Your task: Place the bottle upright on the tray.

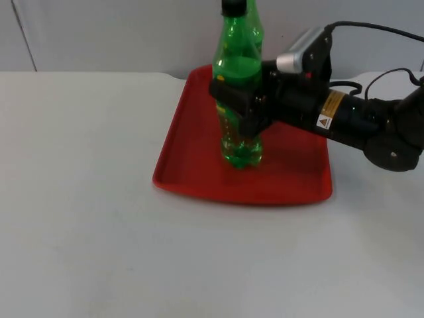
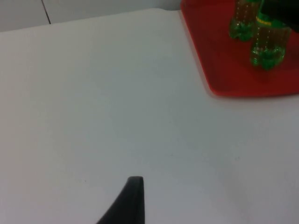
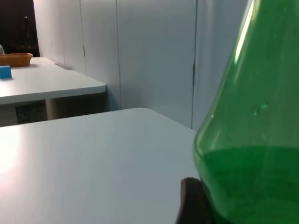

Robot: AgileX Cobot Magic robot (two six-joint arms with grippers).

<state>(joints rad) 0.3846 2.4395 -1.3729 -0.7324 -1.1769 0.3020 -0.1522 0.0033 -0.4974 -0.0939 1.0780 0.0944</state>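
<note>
Surface: white table top (image 1: 93,218) running back to a grey partition wall (image 1: 119,33); a red tray (image 1: 192,159) lies right of centre in the top view, its far edge near the wall.
Bottle: green bottle (image 1: 240,66), black cap up, stands upright with its base on the tray floor, near the tray's middle. Green liquid fills roughly the lower part, seen close in the right wrist view (image 3: 252,140).
Left wrist note: two green bases appear on the tray (image 2: 224,70); I cannot tell whether that is a second bottle or a doubled image.
Right gripper: right gripper (image 1: 240,109) is clamped on the bottle's waist, one finger on each side, from the frame's right.
Why held there: a mid-body grip probably keeps a tall, part-filled bottle from tipping while its base settles.
Right arm pose: forearm near level, reaching in from the right edge over the tray's right rim, wrist horizontal.
Left gripper: one fingertip (image 2: 128,205) over bare table, well apart from the tray; the left arm waits. Whether its fingers are parted, I cannot tell.
Stage, my judgement: bottle looks placed; letting go remains.
</note>
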